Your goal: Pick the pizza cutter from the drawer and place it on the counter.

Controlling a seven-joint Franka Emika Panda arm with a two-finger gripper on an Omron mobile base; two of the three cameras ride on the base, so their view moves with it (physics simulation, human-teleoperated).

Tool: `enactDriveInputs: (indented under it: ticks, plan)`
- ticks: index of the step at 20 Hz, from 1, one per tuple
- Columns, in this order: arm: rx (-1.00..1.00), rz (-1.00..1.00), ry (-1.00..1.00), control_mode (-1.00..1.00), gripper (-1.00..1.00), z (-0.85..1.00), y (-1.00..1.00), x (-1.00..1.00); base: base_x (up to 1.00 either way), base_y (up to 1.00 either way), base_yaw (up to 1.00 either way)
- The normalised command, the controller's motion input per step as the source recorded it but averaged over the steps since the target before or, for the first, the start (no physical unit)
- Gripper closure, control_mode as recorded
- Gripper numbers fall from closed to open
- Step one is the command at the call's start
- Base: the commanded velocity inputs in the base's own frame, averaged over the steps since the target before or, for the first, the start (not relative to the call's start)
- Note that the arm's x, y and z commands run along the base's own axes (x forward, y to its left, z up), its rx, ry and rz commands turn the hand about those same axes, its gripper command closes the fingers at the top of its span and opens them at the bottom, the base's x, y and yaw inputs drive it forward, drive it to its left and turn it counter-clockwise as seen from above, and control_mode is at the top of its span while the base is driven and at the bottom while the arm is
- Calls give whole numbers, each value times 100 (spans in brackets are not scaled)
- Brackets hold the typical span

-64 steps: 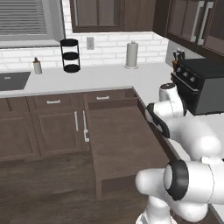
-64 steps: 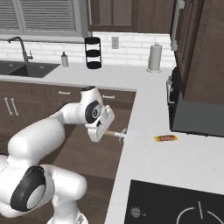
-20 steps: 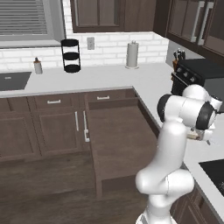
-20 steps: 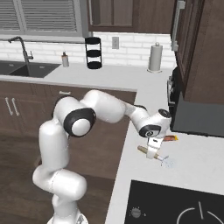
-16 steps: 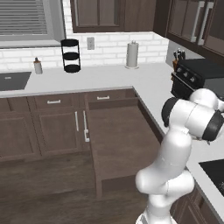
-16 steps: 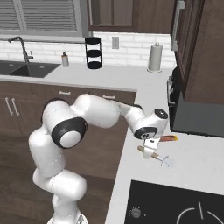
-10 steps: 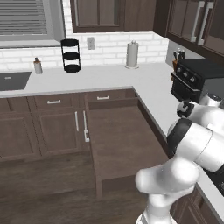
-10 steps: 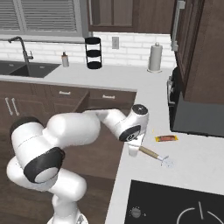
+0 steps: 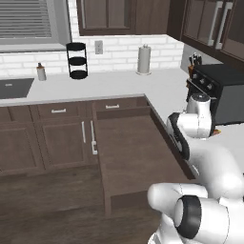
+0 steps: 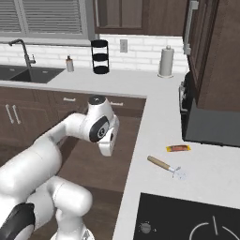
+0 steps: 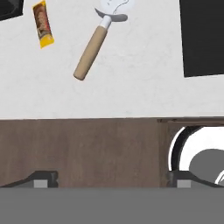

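On the counter: the pizza cutter lies flat on the pale worktop, tan handle toward the drawer side, wheel head toward the stove; seen from the hand, it lies at a slant, free of any grip.
Neighbour: a small orange-red bar sits near the cutter, apart from it, toward the dark oven; it shows as well in the hand view.
Gripper: the gripper hangs over the drawer, off the counter's side; in the hand view its two finger tips stand far apart at the bottom corners, jaws wide and empty.
Step in hand: judged from how things lie, the placing looks done and what remains is to back away; the hand should lift and retreat without swinging low over the counter, so the cutter is not nudged.
Counter: the counter has bare room all round the cutter; the cutter lies well in from the counter's edge toward the drawer.
Cooktop: the black cooktop begins near the wheel head, so any sliding that way would be unwelcome.
Drawer: the drawer stands pulled out, its flat dark floor bare where visible; its side walls and front are the edges to mind if the arm drops.
Open room: above the drawer there is free space for the arm to fold back.
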Motion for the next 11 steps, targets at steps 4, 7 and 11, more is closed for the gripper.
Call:
enactDriveInputs:
  ticks: [4,7,11]
  plan:
    - [0,8,4,-100,-100,89,100,-20,0,0,0]
    - [14,7,0,-100,-100,83,87,-48,0,0,0]
    - [50,15,-18,-100,-100,56,7,-49,0,0,0]
